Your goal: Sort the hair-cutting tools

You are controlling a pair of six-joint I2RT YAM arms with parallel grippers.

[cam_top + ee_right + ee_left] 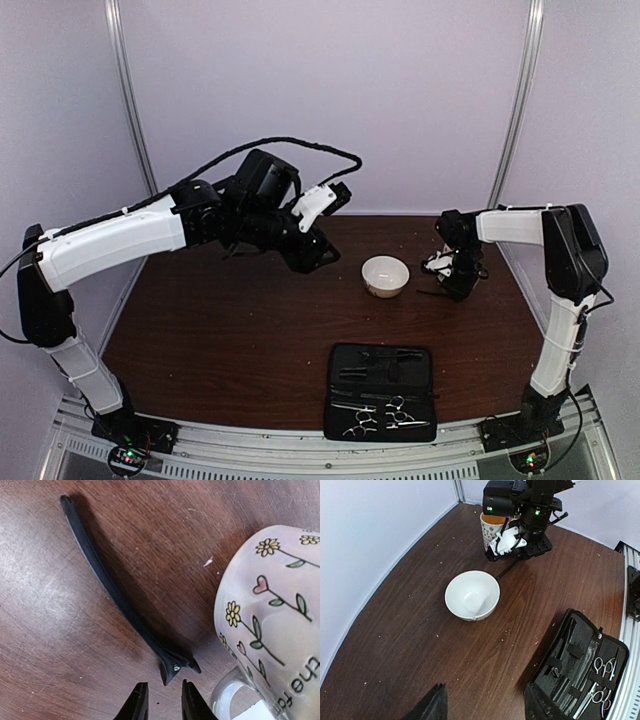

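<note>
The clip looks thin, light and stiff, lying flat; best take it at the thick hinged end. The right gripper, narrowly open and empty, hovers there.

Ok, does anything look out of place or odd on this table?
One black hair clip lies loose beside the flowered mug, far from the open case where the scissors sit tucked in. The right gripper hovers at its hinged end, jaws slightly apart, not gripping. Nothing looks spilled or damaged.
</note>
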